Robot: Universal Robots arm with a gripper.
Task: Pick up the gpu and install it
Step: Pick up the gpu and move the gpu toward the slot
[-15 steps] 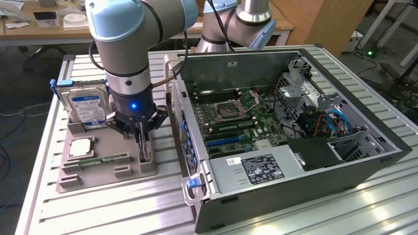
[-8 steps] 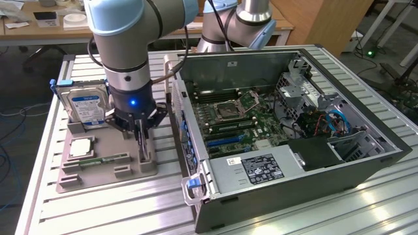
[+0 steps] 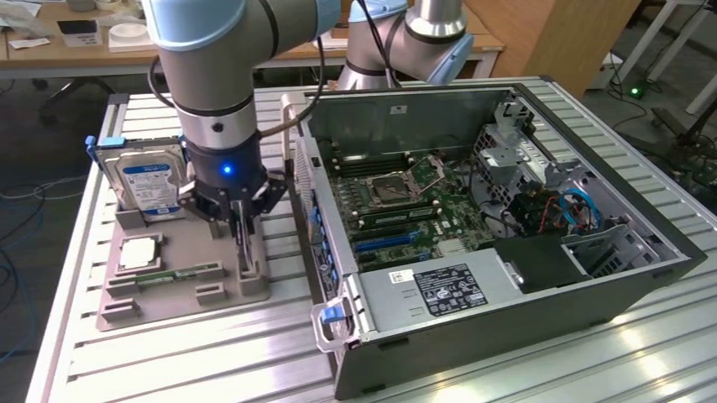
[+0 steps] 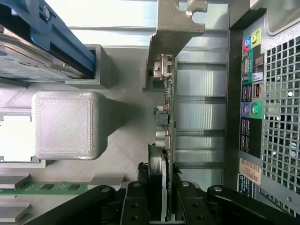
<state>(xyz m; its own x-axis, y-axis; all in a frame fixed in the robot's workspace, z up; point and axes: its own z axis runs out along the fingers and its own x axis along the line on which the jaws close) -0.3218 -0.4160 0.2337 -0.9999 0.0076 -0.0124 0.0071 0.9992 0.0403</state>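
Green gpu (image 4: 168,101) on edge, clamped in hand (image 4: 161,199)

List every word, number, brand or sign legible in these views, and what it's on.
No text reads as words.
Blue-white label on the hard drive: too small.
Black label on the power supply: blurred.
Tan barcode sticker on the rear of the case: unreadable.
gpu: no print visible.
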